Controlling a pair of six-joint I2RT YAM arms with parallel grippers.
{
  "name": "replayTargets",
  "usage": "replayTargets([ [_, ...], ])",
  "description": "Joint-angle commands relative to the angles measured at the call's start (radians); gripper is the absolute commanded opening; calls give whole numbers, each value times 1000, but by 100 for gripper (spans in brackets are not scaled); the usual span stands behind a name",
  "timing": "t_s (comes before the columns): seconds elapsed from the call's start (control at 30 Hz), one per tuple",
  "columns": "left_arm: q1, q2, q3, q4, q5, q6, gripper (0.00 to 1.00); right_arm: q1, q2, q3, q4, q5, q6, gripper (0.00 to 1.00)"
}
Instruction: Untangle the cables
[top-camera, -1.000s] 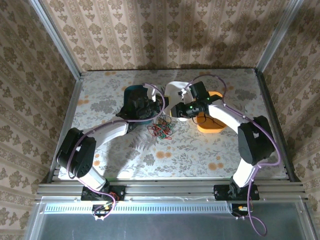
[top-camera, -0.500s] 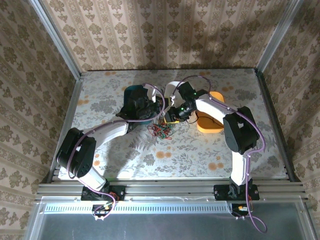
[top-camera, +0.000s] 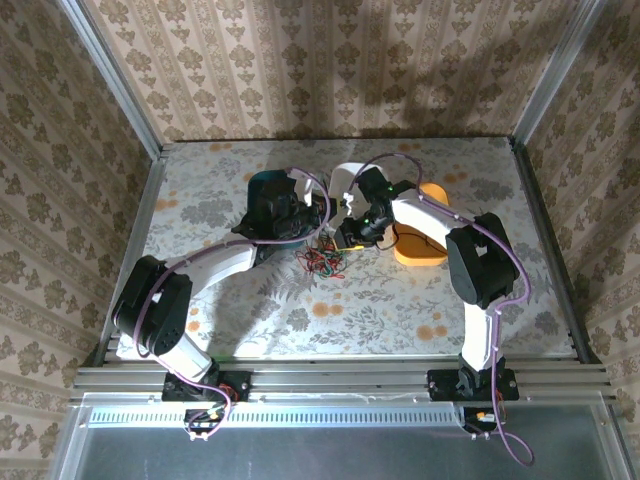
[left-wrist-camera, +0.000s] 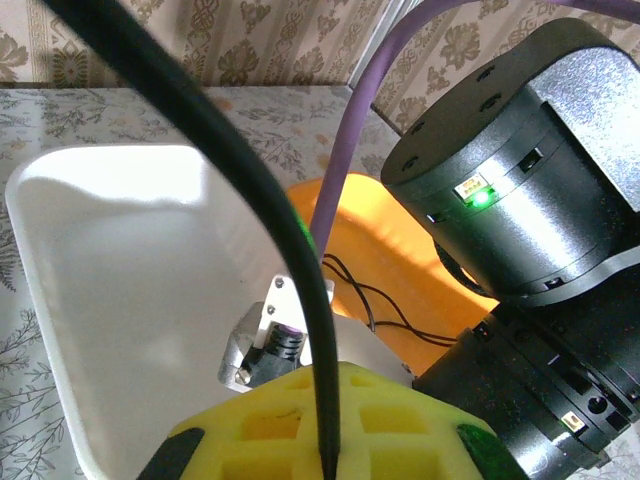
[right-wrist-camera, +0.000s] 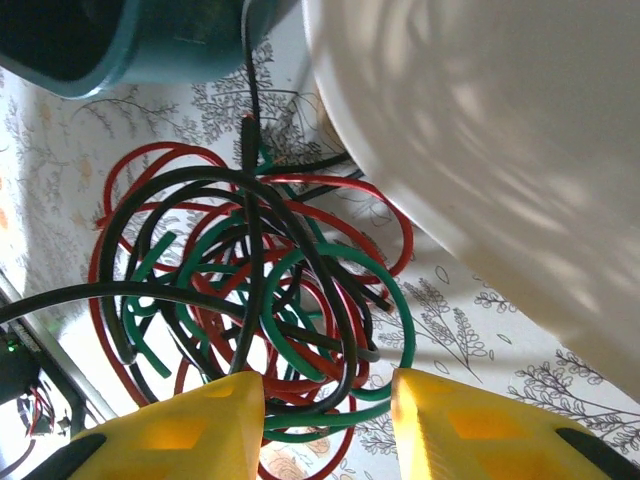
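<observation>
The cables (top-camera: 322, 260) lie in a tangle of red, green and black loops on the flowered tabletop between the two arms. My left gripper (top-camera: 306, 228) is just left of and above the pile, its yellow fingers (left-wrist-camera: 250, 430) shut on one black cable (left-wrist-camera: 240, 170) that rises from the pinch. My right gripper (top-camera: 346, 240) hangs over the pile's right edge. Its yellow fingers (right-wrist-camera: 215, 430) stand open, with loops of the cables (right-wrist-camera: 260, 290) lying loose in the gap. A black strand (right-wrist-camera: 250, 150) runs straight up out of the tangle.
A white tray (top-camera: 348, 180) sits behind the pile, an orange tray (top-camera: 420, 250) to its right and a teal bowl (top-camera: 266, 182) to its left. The white tray's rim (right-wrist-camera: 400, 200) is close beside the right fingers. The right arm's wrist housing (left-wrist-camera: 520, 200) is close to the left gripper.
My right arm has come down at the tangle's edge. The left arm has stayed still, holding the black cable.
</observation>
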Motion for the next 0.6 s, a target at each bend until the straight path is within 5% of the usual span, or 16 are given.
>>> replayTargets([
  [0.0,-10,-39,-3,-15,15,30,0,-6,0,-6,5,20,-6,39],
  [0.43,-24,-42,-20,-38,24,38,0,1,93,64,-14,34,-3,34],
  [0.57,-24,-51,-32,-49,20,44,0,3,89,59,0,27,-3,18],
])
